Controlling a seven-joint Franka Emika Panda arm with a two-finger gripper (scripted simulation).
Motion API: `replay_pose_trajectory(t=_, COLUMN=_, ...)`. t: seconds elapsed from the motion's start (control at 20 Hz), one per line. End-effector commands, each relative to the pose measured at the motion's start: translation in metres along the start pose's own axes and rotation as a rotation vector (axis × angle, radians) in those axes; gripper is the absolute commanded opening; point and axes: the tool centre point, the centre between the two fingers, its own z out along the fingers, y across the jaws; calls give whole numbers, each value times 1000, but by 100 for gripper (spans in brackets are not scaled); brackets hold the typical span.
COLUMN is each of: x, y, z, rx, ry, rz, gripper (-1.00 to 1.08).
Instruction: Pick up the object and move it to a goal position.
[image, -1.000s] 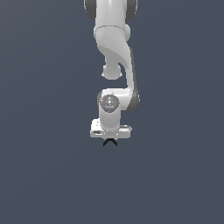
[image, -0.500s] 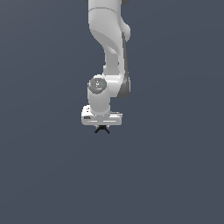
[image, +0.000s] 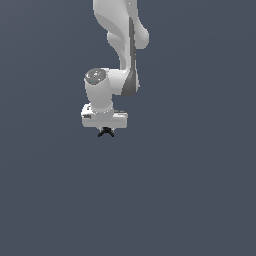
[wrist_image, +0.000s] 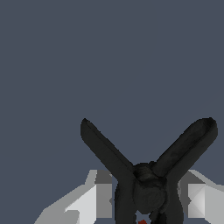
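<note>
**Black clamp held in the gripper, clear of any surface**

Seen from outside: white arm (image: 120, 45) reaching down from above, wrist bent, ending in a broad white gripper (image: 105, 131). Directly beneath the gripper body, touching it, a tiny black clamp (image: 105, 132), much smaller than the gripper, with two short legs splayed downward and outward. Nothing but uniform grey-blue background (image: 200, 190) around and below; no worktop edge or shadow to be made out, so height above any surface cannot be told.

Seen from the wrist: black clamp (wrist_image: 148, 175) filling the space between the two white fingers (wrist_image: 94, 199), one on each side of its rounded hub. Two dark legs spreading away from the gripper in a wide V, tips well apart. A small red spot (wrist_image: 141, 222) showing at the hub end, nearest the gripper body, half cut by the picture edge.

Gripper (wrist_image: 146, 201) closed onto the clamp's hub, fingers pressed against its two sides. Clamp centred between the fingers, legs pointing straight out beyond the fingertips.
</note>
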Motion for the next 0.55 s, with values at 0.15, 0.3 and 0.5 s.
replay_pose_trajectory(t=0.15, x=-22, y=19, z=-15, rx=0, ry=0, rz=-1, gripper=-100)
replay_pose_trajectory(t=0.3, x=-29, y=26, z=-20, rx=0, ry=0, rz=-1, gripper=-100)
replay_pose_trajectory(t=0.5, x=-32, y=29, z=-22, rx=0, ry=0, rz=-1, gripper=-100)
